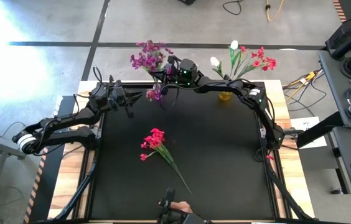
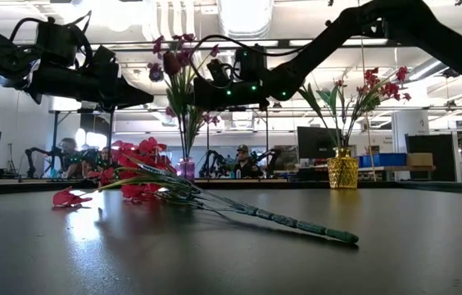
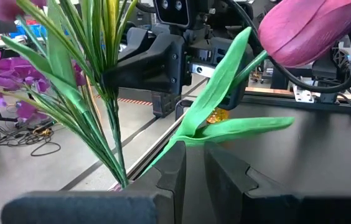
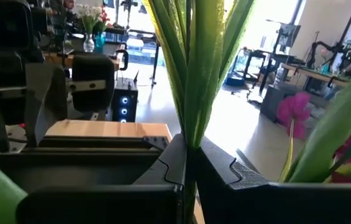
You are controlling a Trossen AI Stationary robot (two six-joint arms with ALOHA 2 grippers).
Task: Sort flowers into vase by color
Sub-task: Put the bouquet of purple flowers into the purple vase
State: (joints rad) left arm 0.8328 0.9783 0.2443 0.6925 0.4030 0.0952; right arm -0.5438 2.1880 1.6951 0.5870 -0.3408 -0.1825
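A clear purple-tinted vase (image 2: 186,168) stands at the table's far edge and holds a purple bunch (image 1: 149,56). My right gripper (image 4: 190,155) reaches in from the right and is shut on that bunch's green stems above the vase. My left gripper (image 3: 194,165) comes from the left beside the vase (image 1: 139,96), empty, its fingertips a little apart. A yellow vase (image 1: 225,94) farther right holds red and white flowers (image 1: 250,61). A red bunch (image 1: 155,140) lies flat mid-table, resting on its blooms and stem. My left gripper holds nothing; a purple bud flower's green stem, where its leaves branch off (image 3: 183,142), is beyond the two fingertips. The fingers come level from the table's left. The flower stands with the purple bunch, bud uppermost. My right gripper pinches the purple bunch's gathered stems (image 4: 191,134) between both fingers, several stems together. The fingers come level from the table's right and lie across the stems. The stems stand upright and run on down below the fingers toward the vase.
Both grippers crowd close together around the purple vase at the far edge. The black mat (image 1: 225,162) has free room right of the lying red bunch. A person's hand (image 1: 182,208) shows at the near edge. Cables and equipment lie beyond the table.
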